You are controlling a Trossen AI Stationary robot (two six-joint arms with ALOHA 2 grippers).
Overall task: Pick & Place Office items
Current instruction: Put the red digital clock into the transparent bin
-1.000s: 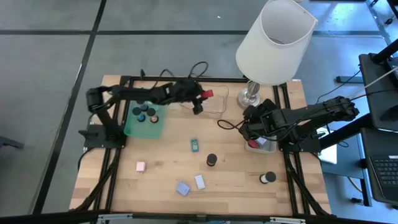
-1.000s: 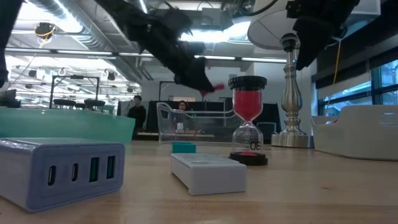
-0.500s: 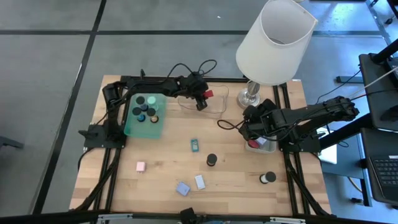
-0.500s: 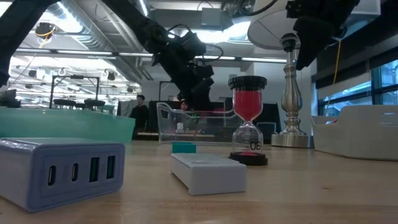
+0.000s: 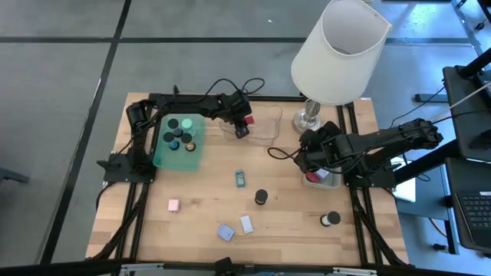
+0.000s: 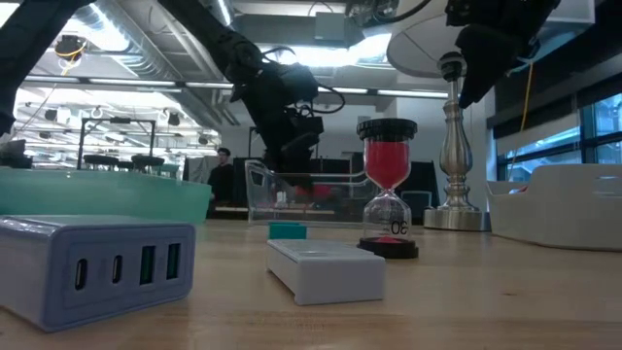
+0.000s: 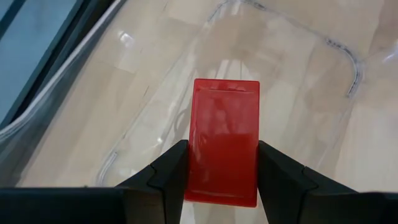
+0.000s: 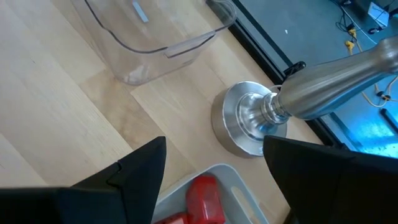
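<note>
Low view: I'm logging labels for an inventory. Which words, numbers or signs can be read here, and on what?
Hourglass, lower bulb: a short dark mark, perhaps two characters, too blurred to read.
Charger block: only ports, no lettering visible.
Nothing else carries readable text.

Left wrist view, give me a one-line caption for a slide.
Left gripper holds a flat red block between its fingers, over the clear tray on the wooden table.
</note>
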